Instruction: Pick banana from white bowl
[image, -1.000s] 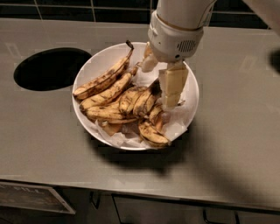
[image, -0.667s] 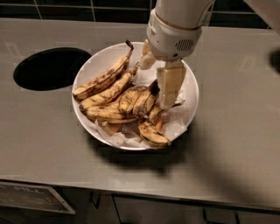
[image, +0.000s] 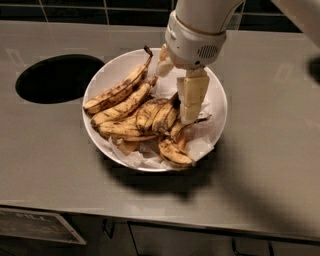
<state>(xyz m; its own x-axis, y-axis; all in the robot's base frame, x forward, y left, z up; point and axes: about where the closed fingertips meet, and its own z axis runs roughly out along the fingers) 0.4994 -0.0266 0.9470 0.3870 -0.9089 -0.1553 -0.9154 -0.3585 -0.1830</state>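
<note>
The white bowl (image: 216, 90) sits on the grey counter, lined with crumpled white paper and holding several spotted, browning bananas (image: 120, 92). Two long bananas lie at the left, and shorter ones (image: 159, 116) are piled in the middle and front. My gripper (image: 176, 95) hangs from the white arm over the right half of the bowl. It is open: one cream finger (image: 192, 100) reaches down just right of the middle bananas, and the other (image: 162, 64) is near the bowl's back rim. It holds nothing.
A dark oval hole (image: 57, 77) is cut in the counter left of the bowl. A dark tiled wall runs along the back. The counter's front edge has cabinet fronts (image: 150, 235) below it. The arm casts a shadow in front of and to the right of the bowl.
The gripper has shifted slightly to the left over the bowl. The bananas and the bowl have not moved.
</note>
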